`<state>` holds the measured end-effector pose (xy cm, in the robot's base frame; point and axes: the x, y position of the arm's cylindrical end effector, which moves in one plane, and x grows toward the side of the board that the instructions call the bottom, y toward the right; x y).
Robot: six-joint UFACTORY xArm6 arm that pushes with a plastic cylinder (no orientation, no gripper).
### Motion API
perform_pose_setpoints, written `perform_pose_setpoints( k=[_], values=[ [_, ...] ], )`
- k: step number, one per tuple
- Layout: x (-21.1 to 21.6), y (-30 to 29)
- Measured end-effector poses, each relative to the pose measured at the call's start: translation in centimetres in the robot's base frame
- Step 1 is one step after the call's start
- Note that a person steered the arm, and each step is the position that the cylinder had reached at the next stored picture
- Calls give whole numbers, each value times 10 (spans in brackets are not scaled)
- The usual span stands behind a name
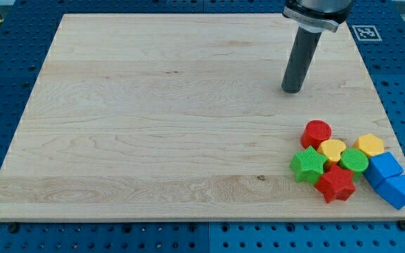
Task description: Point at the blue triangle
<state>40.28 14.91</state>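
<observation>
The blue triangle [398, 190] lies at the view's bottom right corner of the wooden board, touching a blue cube [384, 167] just above and left of it. My tip [292, 90] rests on the board well above and to the left of the block cluster, far from the blue triangle. The rod rises from the tip to the view's top edge.
Left of the blue blocks sits a tight cluster: a red cylinder [317, 131], a yellow heart [332, 149], a yellow hexagon [369, 145], a green cylinder [354, 161], a green star [308, 164] and a red star [335, 183]. The board's right edge [392, 133] runs close by.
</observation>
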Motion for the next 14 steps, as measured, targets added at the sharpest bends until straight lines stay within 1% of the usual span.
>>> perform_pose_setpoints(
  k=[2, 3, 4, 5, 6, 7, 9, 12, 13, 14],
  values=[
    [0, 0],
    [7, -24],
    [28, -78],
    [73, -119],
    [141, -128],
    [203, -105],
    [216, -86],
    [216, -64],
    [201, -67],
    [143, -92]
  ],
)
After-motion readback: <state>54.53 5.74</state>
